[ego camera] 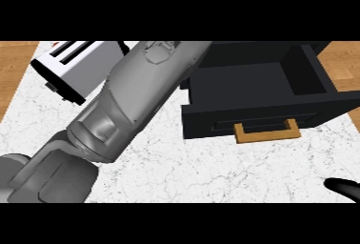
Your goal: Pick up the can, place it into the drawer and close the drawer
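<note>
We are not seeing the can in this view; we cannot tell where it sits. The black drawer is standing open at two o'clock, its tan handle facing us. Our left forearm is crossing diagonally toward twelve o'clock, its hand out of sight, fingers' state unknown. The right hand is showing only a fingertip at four o'clock; open or curled, we cannot tell. A toaster is sitting at eleven o'clock. We advise confirming hold before moving over the cavity.
</note>
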`<state>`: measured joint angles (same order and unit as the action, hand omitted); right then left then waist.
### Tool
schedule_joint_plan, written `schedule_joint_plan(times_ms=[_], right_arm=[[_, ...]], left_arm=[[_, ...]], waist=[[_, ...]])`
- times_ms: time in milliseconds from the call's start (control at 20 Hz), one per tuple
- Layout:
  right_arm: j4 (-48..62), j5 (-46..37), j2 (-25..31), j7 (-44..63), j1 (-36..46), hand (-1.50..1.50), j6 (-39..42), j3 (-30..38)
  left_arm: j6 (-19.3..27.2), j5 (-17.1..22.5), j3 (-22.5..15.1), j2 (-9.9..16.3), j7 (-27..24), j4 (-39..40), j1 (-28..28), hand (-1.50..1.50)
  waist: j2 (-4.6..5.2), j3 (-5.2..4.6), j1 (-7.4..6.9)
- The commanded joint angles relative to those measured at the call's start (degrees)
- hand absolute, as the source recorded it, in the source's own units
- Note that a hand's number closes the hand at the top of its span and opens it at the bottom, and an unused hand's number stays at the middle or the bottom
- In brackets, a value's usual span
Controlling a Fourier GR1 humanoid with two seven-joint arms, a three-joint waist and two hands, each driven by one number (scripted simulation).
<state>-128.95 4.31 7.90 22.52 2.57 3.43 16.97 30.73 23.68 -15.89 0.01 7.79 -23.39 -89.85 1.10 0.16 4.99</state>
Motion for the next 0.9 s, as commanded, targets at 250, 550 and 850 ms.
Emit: schedule_joint_plan(times_ms=[250,550,850], right_arm=[[-2.5,-0.9,1.1,3.3,2.0,-1.5,-0.4,-1.6],[2.8,-5.8,3.7,-4.2,2.3,-1.5,3.2,-3.2],[5.4,-14.1,9.5,-9.0,5.8,-1.5,5.8,-5.2]], left_arm=[[4.9,3.1,-2.2,0.0,-4.1,5.0,-1.1,-1.5],[6.8,6.0,-2.4,0.0,-6.0,4.8,-1.0,-1.5],[6.1,8.9,-0.5,0.0,-6.2,5.5,-3.7,-1.5]], waist=[[0.44,-0.01,1.25],[0.62,0.03,0.71],[0.88,0.0,-0.14]])
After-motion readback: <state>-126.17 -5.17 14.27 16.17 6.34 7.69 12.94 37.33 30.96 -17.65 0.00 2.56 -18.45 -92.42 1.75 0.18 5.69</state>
